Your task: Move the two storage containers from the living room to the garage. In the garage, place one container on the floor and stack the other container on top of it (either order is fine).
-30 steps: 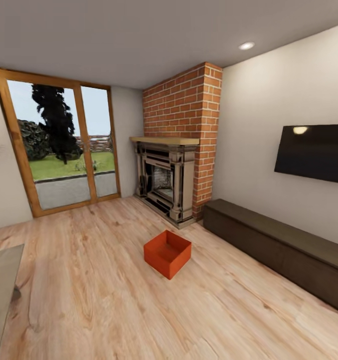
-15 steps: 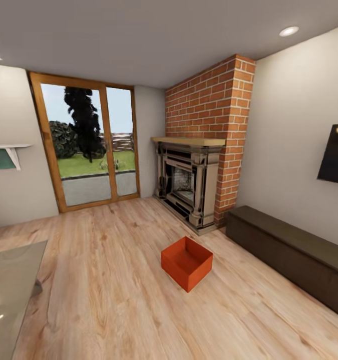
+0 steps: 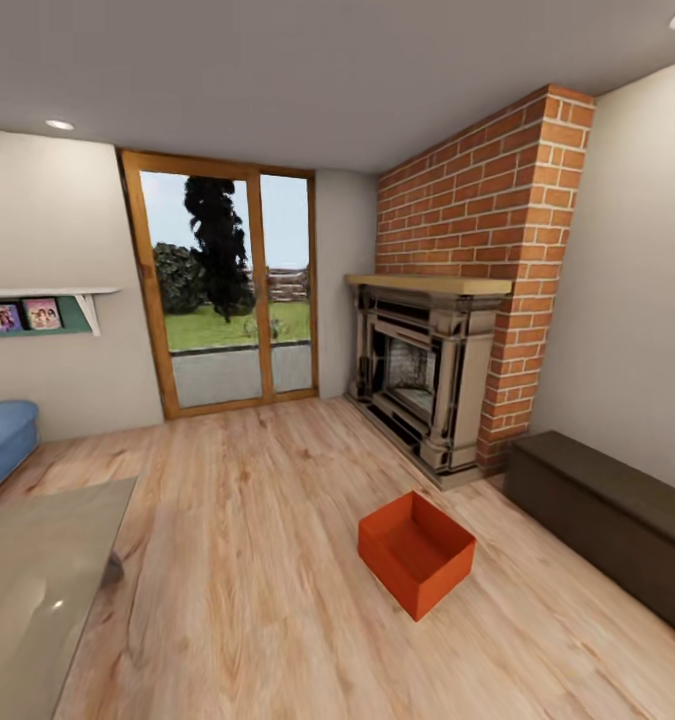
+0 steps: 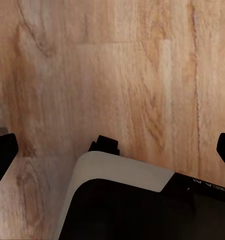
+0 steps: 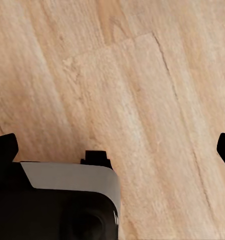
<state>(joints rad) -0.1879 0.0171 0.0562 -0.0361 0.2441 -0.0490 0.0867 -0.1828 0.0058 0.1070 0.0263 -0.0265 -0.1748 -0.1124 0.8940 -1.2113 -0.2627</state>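
Orange-red, one storage container point(image 3: 417, 552) sits open-topped on the light wood-plank floor point(image 3: 247, 560) of the living room from my head view, near the fireplace point(image 3: 422, 385) and the dark bench's point(image 3: 617, 525) near end, touching neither. At my left wrist, my left pincer point(image 4: 112, 157) is spread wide over bare planks. At my right wrist, my right pincer point(image 5: 112, 152) hangs equally wide above wood.

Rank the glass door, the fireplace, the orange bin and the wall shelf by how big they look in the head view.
1. glass door
2. fireplace
3. orange bin, though it is nearer the camera, so true size is unsure
4. wall shelf
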